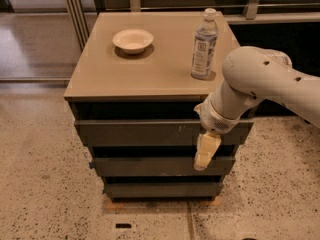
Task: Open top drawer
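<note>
The top drawer (140,132) is the wide dark grey flat front just under the tan top of the cabinet, with small pale scratch marks right of centre. It stands slightly forward of the two drawer fronts below it. My gripper (205,155) hangs in front of the drawer's right part, pointing down, its cream fingers reaching over the gap to the second drawer (150,166). My white arm comes in from the right.
A cream bowl (132,39) and a clear water bottle (204,45) stand on the tan cabinet top (125,74). A third drawer front (160,189) sits lowest. Speckled floor surrounds the cabinet; a dark shelf unit stands behind on the right.
</note>
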You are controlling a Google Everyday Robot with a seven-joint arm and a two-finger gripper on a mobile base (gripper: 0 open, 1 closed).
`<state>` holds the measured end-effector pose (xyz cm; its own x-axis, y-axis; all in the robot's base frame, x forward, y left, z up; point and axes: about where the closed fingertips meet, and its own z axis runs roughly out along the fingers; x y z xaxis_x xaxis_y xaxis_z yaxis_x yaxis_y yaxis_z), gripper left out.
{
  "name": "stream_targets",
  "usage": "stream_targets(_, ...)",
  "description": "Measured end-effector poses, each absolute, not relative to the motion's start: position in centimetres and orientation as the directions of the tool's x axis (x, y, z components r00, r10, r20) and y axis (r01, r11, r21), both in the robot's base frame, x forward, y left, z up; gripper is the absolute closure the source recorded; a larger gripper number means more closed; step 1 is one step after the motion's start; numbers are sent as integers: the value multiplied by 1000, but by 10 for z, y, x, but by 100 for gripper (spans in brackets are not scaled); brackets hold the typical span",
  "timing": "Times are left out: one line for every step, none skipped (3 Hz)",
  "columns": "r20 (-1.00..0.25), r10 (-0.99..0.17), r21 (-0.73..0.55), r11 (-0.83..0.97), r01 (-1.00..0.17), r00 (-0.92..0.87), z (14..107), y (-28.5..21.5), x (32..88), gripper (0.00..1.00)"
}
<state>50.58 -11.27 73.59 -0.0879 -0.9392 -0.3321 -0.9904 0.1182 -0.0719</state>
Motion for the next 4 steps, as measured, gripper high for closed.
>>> stream_targets(-353,-931,-93,133,-987,-92,724,-116,508,0)
stream_targets(-388,-919,-135,127,-983,-66,706,-119,513,0)
stream_targets(-416,-908,-175,120,-977,-37,684,-121,526,0)
stream_targets(-427,-904,-202,114,-973,-17,675,-120,536,0)
